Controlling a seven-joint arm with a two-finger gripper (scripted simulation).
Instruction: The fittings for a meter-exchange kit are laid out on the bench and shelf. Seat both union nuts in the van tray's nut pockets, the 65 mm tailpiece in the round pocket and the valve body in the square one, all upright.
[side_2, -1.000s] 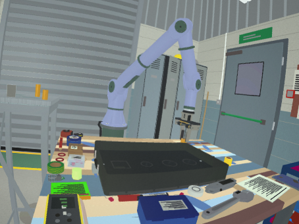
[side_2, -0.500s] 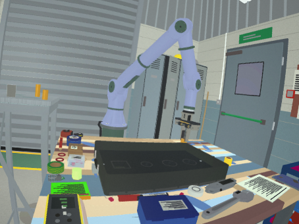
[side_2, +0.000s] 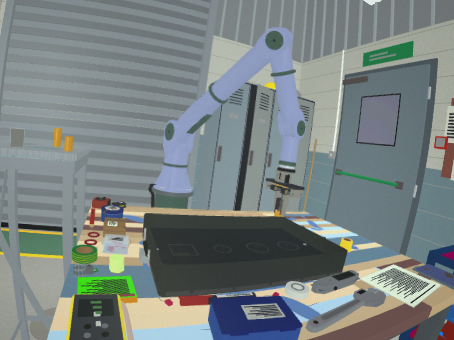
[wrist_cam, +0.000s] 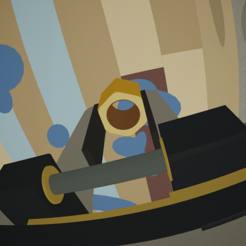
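Observation:
A brass hexagonal union nut (wrist_cam: pixel 122 107) stands on the bench with its bore facing up, just behind the far edge of the black van tray (side_2: pixel 240 252). The tray's floor shows one square outline and three round ones, all empty. Two brass cylinders (side_2: pixel 63 139) and a grey block (side_2: pixel 17 137) stand on the shelf at the far left. A small yellow fitting (side_2: pixel 346 244) sits on the bench at the tray's right end. My gripper (wrist_cam: pixel 120 117) reaches down behind the tray and is closed around the union nut.
A blue case (side_2: pixel 255 315) lies in front of the tray with a wrench (side_2: pixel 345 307), a tape roll and a printed sheet to its right. Tape rolls, small boxes, a green pad and a yellow-edged meter crowd the bench's left end.

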